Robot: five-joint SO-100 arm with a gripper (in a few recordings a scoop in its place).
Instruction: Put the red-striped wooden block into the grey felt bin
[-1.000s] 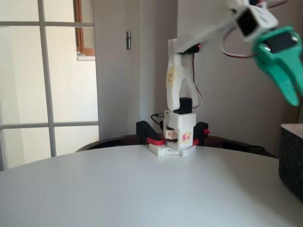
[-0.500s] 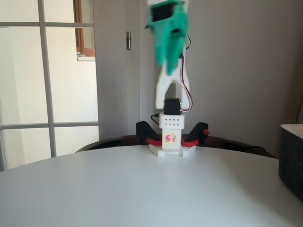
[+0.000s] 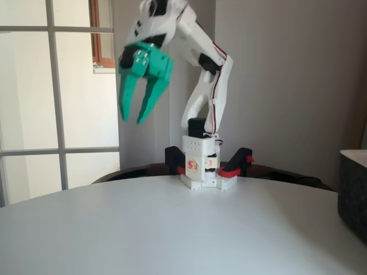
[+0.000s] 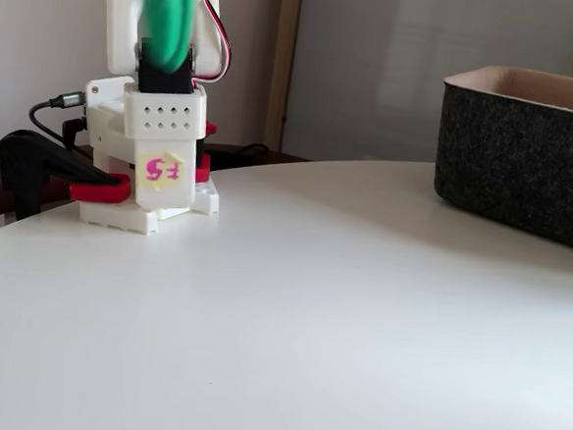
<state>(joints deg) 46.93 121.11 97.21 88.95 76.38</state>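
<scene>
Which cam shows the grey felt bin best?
The fixed view that has the grey felt bin at right: front wall, pale rim and some inner wall show. The other fixed view catches just a dark sliver at its right edge.

Plastic arm, felt bin, smooth white table

The gripper (image 3: 133, 119) looks like matt green plastic, a bit ridged like a 3D print, and the arm (image 3: 202, 51) is white plastic with a slight sheen. The grey felt bin (image 4: 526, 158) is fuzzy dark cloth with a paler, smoother rim. The table (image 4: 289, 314) is smooth, matt white. The clamps (image 3: 234, 163) at the base look like black and red plastic.
</scene>
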